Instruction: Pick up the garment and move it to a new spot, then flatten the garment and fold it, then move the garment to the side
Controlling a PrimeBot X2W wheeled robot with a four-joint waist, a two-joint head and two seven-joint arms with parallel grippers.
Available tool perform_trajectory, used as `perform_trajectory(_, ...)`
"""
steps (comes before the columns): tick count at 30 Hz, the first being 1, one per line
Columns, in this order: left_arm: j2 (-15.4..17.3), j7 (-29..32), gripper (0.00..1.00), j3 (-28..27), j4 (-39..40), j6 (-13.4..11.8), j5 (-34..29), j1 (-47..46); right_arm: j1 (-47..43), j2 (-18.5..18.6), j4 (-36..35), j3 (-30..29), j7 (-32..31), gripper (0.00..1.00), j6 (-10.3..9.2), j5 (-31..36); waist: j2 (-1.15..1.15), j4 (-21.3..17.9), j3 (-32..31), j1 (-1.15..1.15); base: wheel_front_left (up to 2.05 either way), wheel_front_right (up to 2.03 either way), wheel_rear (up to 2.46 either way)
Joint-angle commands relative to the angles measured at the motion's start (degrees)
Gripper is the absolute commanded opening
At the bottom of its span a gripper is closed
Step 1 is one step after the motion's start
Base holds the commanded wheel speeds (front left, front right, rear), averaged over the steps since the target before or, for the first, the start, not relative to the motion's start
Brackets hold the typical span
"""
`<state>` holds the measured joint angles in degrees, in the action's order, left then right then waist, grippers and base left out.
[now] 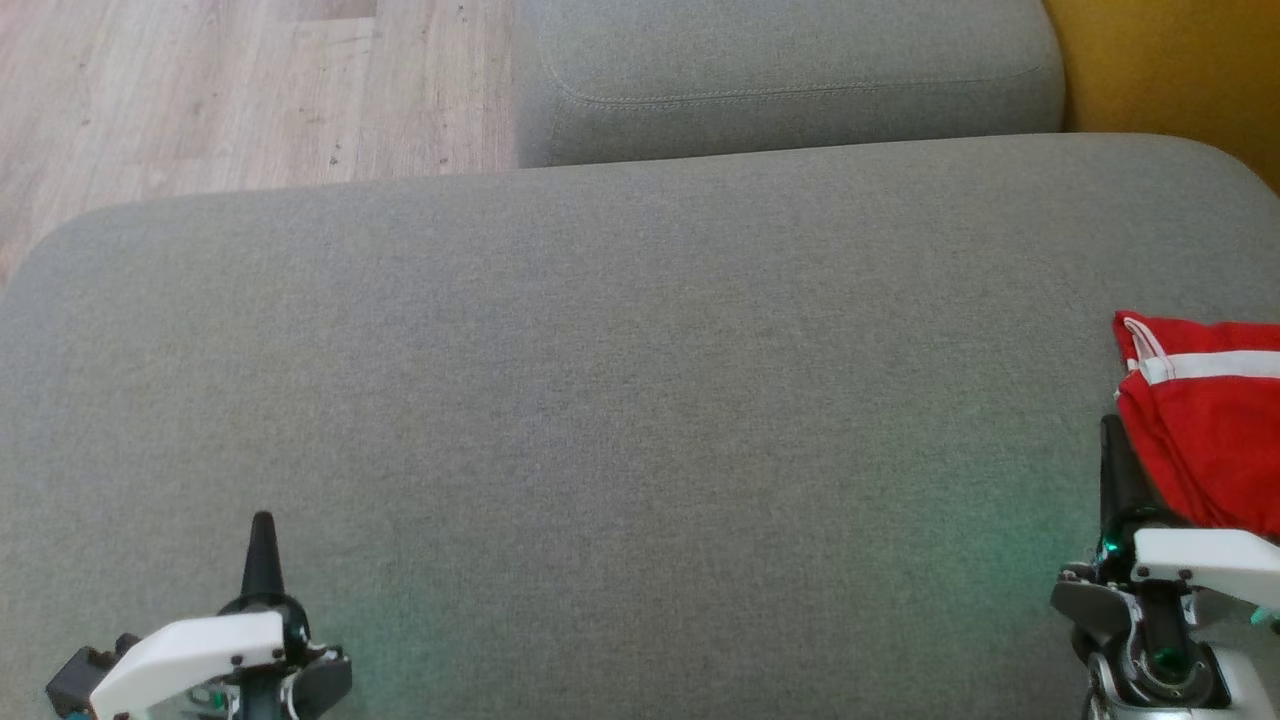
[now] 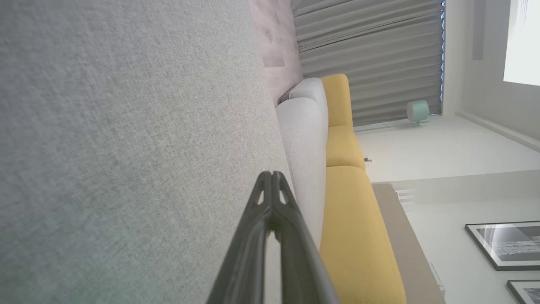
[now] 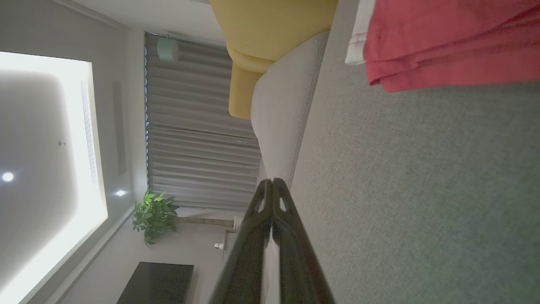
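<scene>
Garment (image 1: 1210,430) at three o'clock in the head view, red with a white band, lying on the grey cushion (image 1: 640,400) at the frame's edge and partly cut off. In the right wrist view its edges stack in neat layers, so it reads to me as folded and set aside. The last step looks all but done, though you can't see the whole piece.

Right gripper (image 1: 1112,435) at four o'clock, fingers pressed together with nothing between them, tips just beside the cloth's near hem. Whether they touch it, I can't tell. Left gripper (image 1: 262,525) at seven o'clock, also pinched to a point with nothing held, well apart from the cloth, bare cushion stretching toward twelve.

If you're finishing, draw the right arm back toward six o'clock, straight along its own fingers, so the tips don't snag the hem and drag the layers open. If you judge the fold needs tidying, spread the fingers before you approach and come in from nine o'clock. Pinch every layer together rather than the top one alone, because soft cloth like this will likely slide on itself.
</scene>
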<state>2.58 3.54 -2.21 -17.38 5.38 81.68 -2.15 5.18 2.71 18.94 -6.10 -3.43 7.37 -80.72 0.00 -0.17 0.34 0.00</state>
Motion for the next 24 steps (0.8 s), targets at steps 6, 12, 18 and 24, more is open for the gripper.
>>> perform_trajectory(6,0.3,1.4,0.00,-3.1,2.7,1.2,4.8,-3.5,1.3,0.2,-3.4,0.3,-1.5,0.00,0.11,-5.3,0.00,0.1,-0.1,0.00,0.00,0.00,0.00)
perform_trajectory(12,0.3,2.4,0.00,-3.9,3.1,1.8,8.5,-3.9,1.1,0.2,-4.4,-0.2,-2.5,0.00,0.12,-9.3,0.00,0.1,-0.1,0.00,0.00,0.00,0.00)
perform_trajectory(18,0.3,3.0,0.00,-4.3,3.3,2.1,10.5,-4.1,1.0,0.2,-4.9,-0.4,-3.1,0.00,0.12,-11.4,0.00,0.2,-0.2,0.00,0.00,0.00,0.00)
perform_trajectory(24,0.3,3.0,0.00,-4.3,3.3,2.1,10.5,-4.0,1.0,0.2,-4.9,-0.4,-3.1,0.00,0.12,-11.4,0.00,0.2,-0.2,0.00,0.00,0.00,0.00)
